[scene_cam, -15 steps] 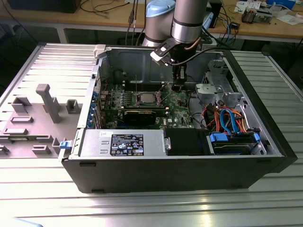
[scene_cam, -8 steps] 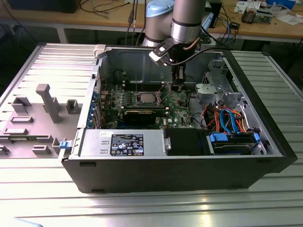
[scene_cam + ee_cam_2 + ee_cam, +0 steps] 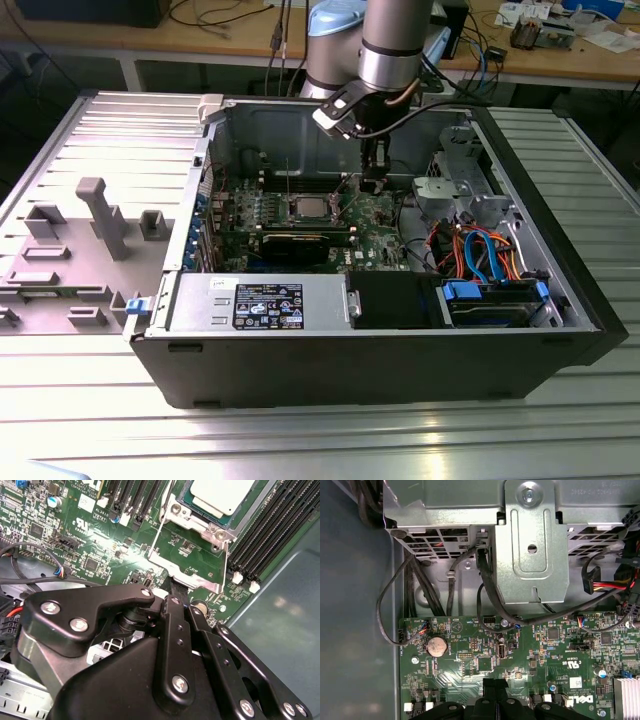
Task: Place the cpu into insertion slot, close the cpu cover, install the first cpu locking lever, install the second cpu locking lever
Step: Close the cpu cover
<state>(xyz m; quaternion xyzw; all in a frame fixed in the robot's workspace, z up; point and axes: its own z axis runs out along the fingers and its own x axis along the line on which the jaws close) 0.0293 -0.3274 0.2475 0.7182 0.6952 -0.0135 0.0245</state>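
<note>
Mid-case, we see the cpu (image 3: 308,208) seated in the insertion slot, the cpu cover (image 3: 248,511) seemingly down and a thin locking lever (image 3: 156,532) apparently unlatched. Just right of it, the end effector (image 3: 372,182) hovers closed and empty.

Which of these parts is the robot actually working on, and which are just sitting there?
Part of the job:
gripper, low over the motherboard
cpu
cpu cover framing it
thin locking lever

Just lying about:
memory slots
coin battery
coloured cables
power supply
grey blocks outside the case
</note>
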